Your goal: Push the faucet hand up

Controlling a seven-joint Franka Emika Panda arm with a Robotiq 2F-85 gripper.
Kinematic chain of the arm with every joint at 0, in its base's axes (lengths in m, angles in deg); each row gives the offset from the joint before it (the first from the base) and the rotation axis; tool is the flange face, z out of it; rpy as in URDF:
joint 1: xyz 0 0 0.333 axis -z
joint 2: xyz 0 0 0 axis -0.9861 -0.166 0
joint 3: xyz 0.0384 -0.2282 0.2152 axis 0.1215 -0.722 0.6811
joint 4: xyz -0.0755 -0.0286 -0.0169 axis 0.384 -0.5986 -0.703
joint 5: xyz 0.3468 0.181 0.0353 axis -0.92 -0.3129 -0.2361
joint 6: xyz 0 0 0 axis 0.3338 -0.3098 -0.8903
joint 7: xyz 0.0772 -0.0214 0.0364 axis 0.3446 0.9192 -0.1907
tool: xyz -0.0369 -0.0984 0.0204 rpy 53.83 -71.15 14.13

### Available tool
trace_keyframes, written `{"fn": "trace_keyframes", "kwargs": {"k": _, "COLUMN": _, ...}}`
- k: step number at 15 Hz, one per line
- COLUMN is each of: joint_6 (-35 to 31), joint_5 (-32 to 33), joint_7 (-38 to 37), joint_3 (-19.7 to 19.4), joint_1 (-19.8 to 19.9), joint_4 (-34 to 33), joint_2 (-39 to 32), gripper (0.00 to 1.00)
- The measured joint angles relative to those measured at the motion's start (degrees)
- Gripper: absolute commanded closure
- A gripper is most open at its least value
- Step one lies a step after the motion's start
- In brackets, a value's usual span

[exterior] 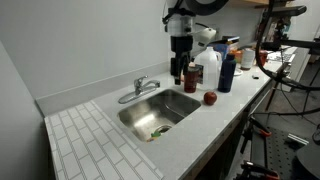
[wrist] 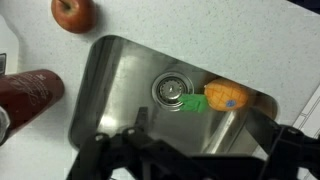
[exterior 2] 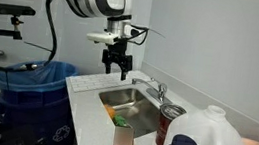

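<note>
The chrome faucet stands at the back rim of the steel sink, its lever handle lying low; it also shows in an exterior view. My gripper hangs above the sink's end, apart from the faucet, pointing down, and it shows in an exterior view too. Its fingers are spread and hold nothing. In the wrist view the dark fingers frame the sink basin below. I cannot make out the faucet handle in the wrist view.
A pineapple toy lies by the drain. A red apple, a blue bottle and a white jug stand on the counter beside the sink. A red can stands near the sink.
</note>
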Motion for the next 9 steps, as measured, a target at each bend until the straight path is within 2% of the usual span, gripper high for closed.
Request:
{"fn": "trace_keyframes", "kwargs": {"k": 3, "joint_6": 0.0, "joint_5": 0.6, "joint_7": 0.0, "joint_3": 0.1, "joint_1": 0.0, "joint_4": -2.3, "joint_2": -2.3, "gripper": 0.00}}
{"fn": "trace_keyframes", "kwargs": {"k": 9, "joint_6": -0.7, "joint_5": 1.4, "joint_7": -0.6, "joint_3": -0.2, "joint_1": 0.0, "joint_4": -2.5, "joint_2": -2.4, "gripper": 0.00}}
